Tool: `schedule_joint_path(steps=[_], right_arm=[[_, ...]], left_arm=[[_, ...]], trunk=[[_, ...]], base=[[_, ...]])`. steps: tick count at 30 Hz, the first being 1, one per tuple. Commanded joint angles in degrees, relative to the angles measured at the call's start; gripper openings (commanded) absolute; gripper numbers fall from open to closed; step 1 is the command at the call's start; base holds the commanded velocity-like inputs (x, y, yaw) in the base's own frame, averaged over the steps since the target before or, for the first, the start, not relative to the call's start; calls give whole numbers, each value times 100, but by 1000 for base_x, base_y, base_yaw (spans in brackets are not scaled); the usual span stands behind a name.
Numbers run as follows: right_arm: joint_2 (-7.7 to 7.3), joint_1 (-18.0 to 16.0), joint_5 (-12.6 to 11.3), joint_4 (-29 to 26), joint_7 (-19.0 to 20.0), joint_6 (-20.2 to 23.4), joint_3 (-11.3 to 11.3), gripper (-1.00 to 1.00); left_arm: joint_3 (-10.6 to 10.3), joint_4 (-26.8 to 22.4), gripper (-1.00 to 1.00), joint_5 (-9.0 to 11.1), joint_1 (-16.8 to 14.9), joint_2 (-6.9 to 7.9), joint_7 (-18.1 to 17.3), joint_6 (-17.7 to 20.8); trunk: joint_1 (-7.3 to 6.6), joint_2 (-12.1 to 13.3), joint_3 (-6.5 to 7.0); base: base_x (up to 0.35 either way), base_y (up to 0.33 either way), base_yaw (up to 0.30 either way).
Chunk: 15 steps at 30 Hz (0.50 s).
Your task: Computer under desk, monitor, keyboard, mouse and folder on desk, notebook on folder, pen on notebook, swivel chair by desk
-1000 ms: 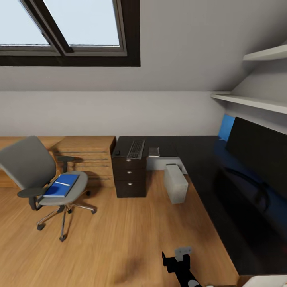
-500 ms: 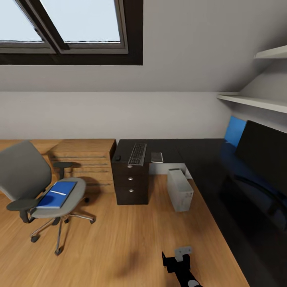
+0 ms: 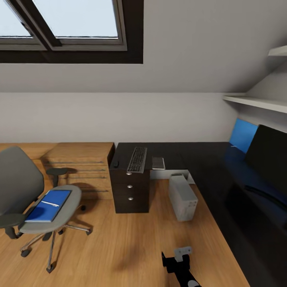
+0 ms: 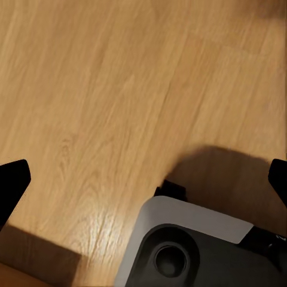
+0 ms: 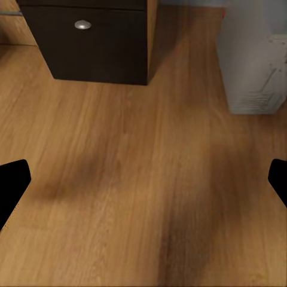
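Observation:
The grey swivel chair (image 3: 20, 187) stands on the floor at the left, apart from the desk. On its seat lies the blue folder (image 3: 46, 207) with the thin pale pen (image 3: 50, 203) across it. The black L-shaped desk (image 3: 199, 159) carries the keyboard (image 3: 137, 160), the mouse (image 3: 115, 164) left of it and the grey notebook (image 3: 158, 163) right of it. The monitor (image 3: 271, 159) stands on the desk's right wing. The grey computer (image 3: 182, 197) sits on the floor by the desk's inner corner. My left gripper (image 4: 145, 182) and right gripper (image 5: 145, 182) are open, holding nothing.
A light wooden dresser (image 3: 77, 161) stands against the wall between chair and desk. The desk's drawer unit (image 5: 89, 36) and the computer (image 5: 254, 54) lie ahead of the right gripper. My right arm (image 3: 178, 263) shows low in the head view. White shelves (image 3: 255, 103) hang over the monitor.
The head view has shifted: chair and dresser slid toward the left edge, the computer and drawers look nearer. Nothing on the desk or chair has moved; the arm holds its pose.

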Motion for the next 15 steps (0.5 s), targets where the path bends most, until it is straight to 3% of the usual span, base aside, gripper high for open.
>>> schedule_joint_path(steps=[1,7,15], right_arm=[[2,-3,-7,-4,-47,-5,48,100],[0,-3,-7,-4,-47,-5,48,100],[0,-3,-2,-4,-48,-5,48,100]], left_arm=[[-36,1,100,31,-2,1,18,-14],[-36,1,100,31,-3,1,18,-14],[-36,1,100,31,-5,1,18,-14]], trunk=[[4,-4,-7],[4,-4,-7],[4,-4,-7]], base=[[322,111,0],[322,135,-23],[309,200,-231]])
